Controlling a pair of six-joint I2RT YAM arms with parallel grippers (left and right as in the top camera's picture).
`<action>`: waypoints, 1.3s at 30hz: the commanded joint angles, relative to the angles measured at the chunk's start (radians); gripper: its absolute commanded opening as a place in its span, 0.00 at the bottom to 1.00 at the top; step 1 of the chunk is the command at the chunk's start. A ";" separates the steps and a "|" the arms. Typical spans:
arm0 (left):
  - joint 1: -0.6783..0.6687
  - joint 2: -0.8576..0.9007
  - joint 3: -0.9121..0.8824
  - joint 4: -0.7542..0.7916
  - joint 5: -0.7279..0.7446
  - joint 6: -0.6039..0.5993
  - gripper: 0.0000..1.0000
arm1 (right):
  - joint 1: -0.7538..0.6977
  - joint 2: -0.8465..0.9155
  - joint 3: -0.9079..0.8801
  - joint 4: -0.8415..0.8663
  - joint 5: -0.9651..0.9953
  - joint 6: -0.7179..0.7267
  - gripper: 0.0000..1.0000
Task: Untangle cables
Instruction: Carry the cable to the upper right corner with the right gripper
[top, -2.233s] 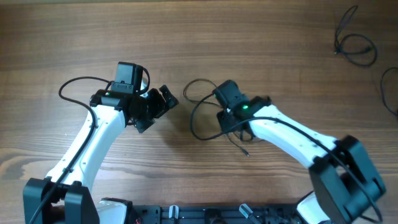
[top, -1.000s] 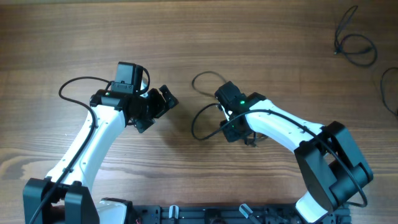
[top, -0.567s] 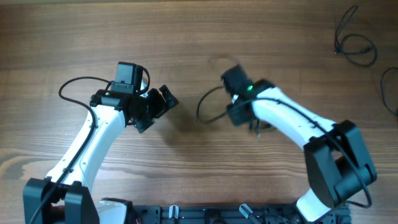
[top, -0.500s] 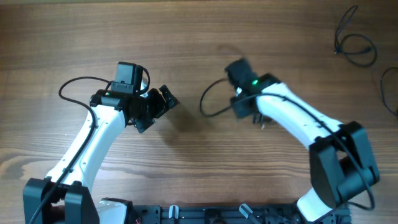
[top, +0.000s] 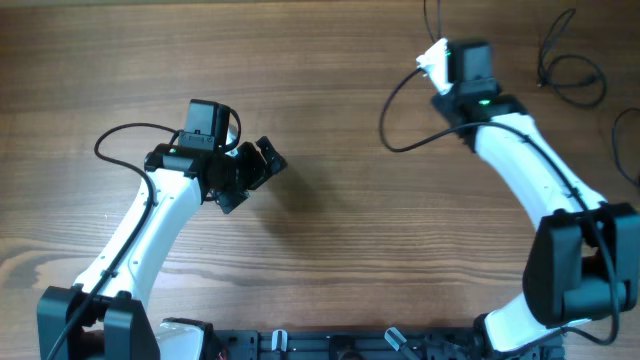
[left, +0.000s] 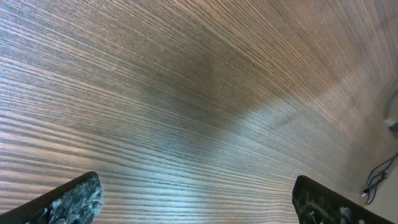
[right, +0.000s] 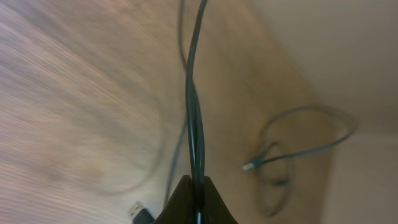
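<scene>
My right gripper is at the far right of the table, shut on a thin black cable that hangs from it in a loop and trails down to the wood. In the right wrist view the fingertips pinch that cable, and a plug end dangles beside them. A second coiled cable lies on the table beyond, also seen from overhead. My left gripper hovers left of centre, open and holding nothing, over bare wood.
Another black cable curves in at the right edge of the table. A bit of cord shows at the right edge of the left wrist view. The arm bases stand along the near edge.
The right arm has lifted the cable from the table's middle and carried it up and to the far right, jaws now closed on it. The left arm has not moved.
</scene>
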 joint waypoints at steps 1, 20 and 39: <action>0.005 -0.020 0.005 0.003 -0.014 -0.010 1.00 | -0.085 0.011 0.012 0.078 -0.061 -0.344 0.04; 0.005 -0.020 0.005 0.003 -0.014 -0.010 1.00 | -0.176 0.208 0.012 0.046 -0.225 -0.201 1.00; 0.005 -0.020 0.005 0.003 -0.014 -0.010 1.00 | -0.172 -0.473 0.013 -0.228 -0.669 0.715 1.00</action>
